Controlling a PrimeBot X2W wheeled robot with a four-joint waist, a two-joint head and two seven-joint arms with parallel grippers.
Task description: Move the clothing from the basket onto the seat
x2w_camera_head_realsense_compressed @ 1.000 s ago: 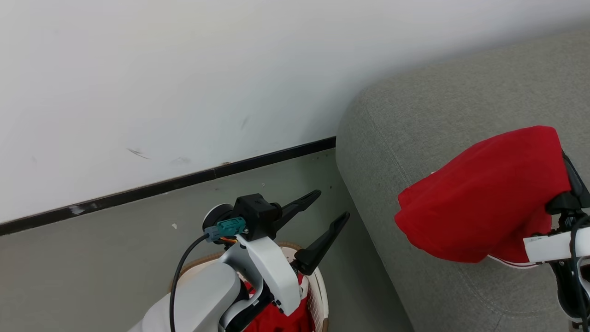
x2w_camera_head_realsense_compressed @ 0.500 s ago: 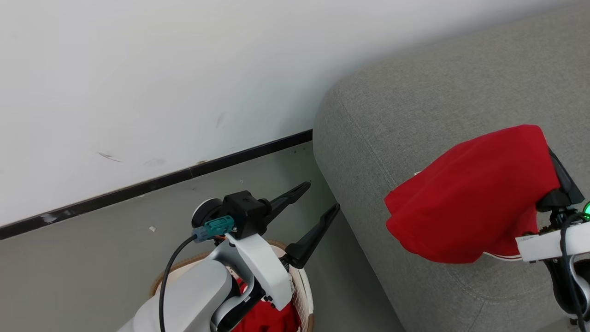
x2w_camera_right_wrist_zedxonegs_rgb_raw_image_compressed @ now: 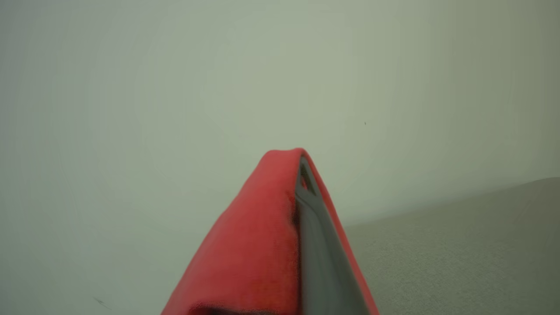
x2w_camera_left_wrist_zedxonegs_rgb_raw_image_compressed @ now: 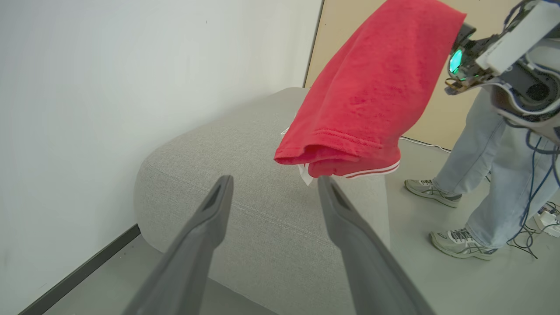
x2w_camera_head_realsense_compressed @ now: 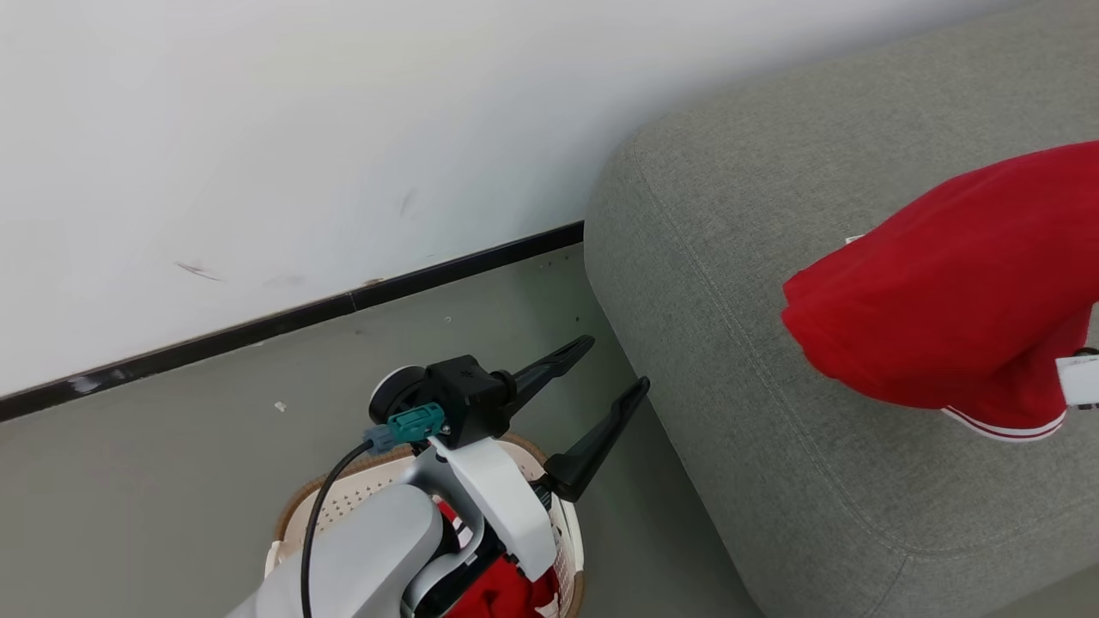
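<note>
Right hand point(x2w_camera_right_wrist_zedxonegs_rgb_raw_image_compressed: 302, 175) had its two fingers pressed together on a fold of the red garment point(x2w_camera_head_realsense_compressed: 953, 300). The cloth draped over the fingertips and fell down both sides, so the right wrist view showed red wrapped around one dark finger. Held by that pinch, the garment hung in the air over the seat point(x2w_camera_head_realsense_compressed: 755, 257). Its white-striped hem was lowest and, as far as the left wrist view let me judge, clear of the cushion. The height seemed sensible, since a limp garment carried high clears the cushion's rounded edge instead of dragging across it. By my reading the carry was nearly over, with only the release left for this piece. Lowering it first would let it settle flat rather than slide toward the edge.

Just beside the seat, on the floor point(x2w_camera_head_realsense_compressed: 172, 446), stood the basket point(x2w_camera_head_realsense_compressed: 343, 496), with more red cloth point(x2w_camera_head_realsense_compressed: 494, 594) inside it under the left forearm — so the job was partly done at best. Left hand point(x2w_camera_head_realsense_compressed: 615, 367) hovered over the basket's far rim, fingers spread wide with nothing between them, pointing toward the seat's corner — probably parked ready for the next reach. Behind ran a white wall point(x2w_camera_head_realsense_compressed: 258, 129) with a dark baseboard point(x2w_camera_head_realsense_compressed: 446, 273). A person point(x2w_camera_left_wrist_zedxonegs_rgb_raw_image_compressed: 481, 148) in jeans and grey trainers stood on the floor past the seat, apart from the garment.
</note>
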